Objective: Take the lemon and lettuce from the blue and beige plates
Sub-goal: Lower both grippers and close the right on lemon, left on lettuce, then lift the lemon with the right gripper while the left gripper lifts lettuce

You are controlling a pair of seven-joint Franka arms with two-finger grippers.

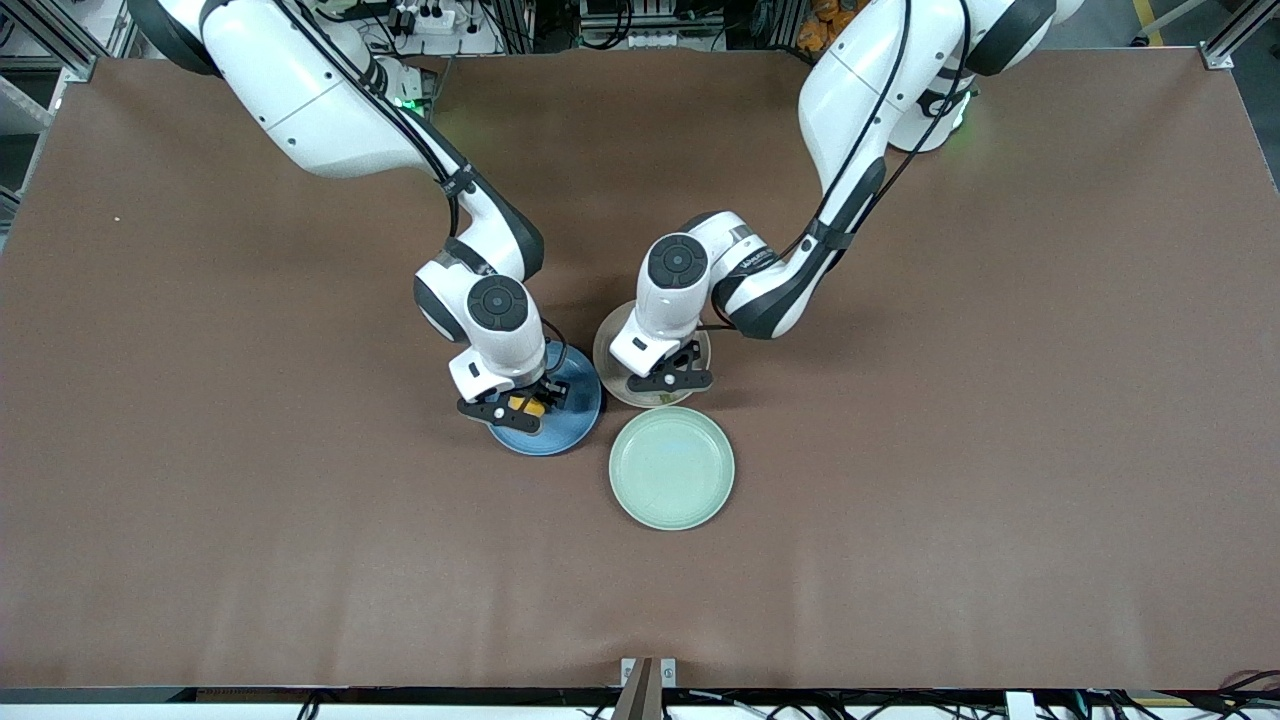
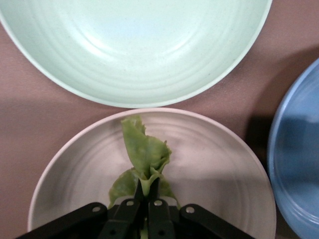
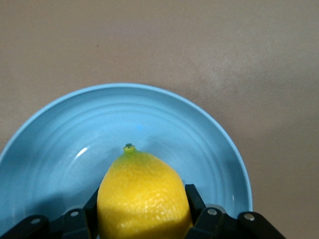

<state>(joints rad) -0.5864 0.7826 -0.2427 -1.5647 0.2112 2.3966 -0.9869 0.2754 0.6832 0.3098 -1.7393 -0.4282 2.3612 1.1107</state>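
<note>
The yellow lemon (image 3: 142, 194) sits between the fingers of my right gripper (image 3: 142, 209), which is shut on it low over the mid-blue plate (image 3: 75, 134). In the front view that gripper (image 1: 520, 405) holds the lemon (image 1: 526, 405) over the blue plate (image 1: 575, 410). My left gripper (image 2: 148, 191) is shut on the stem end of the green lettuce (image 2: 144, 152), whose leaf lies over the beige plate (image 2: 224, 169). In the front view the left gripper (image 1: 668, 382) is over the beige plate (image 1: 610, 345) and hides most of the lettuce.
A pale mint-green plate (image 1: 671, 467) stands on the brown table (image 1: 950, 450), nearer to the front camera than the other two plates and almost touching them. It also shows in the left wrist view (image 2: 134, 45), beside the blue plate (image 2: 299, 159).
</note>
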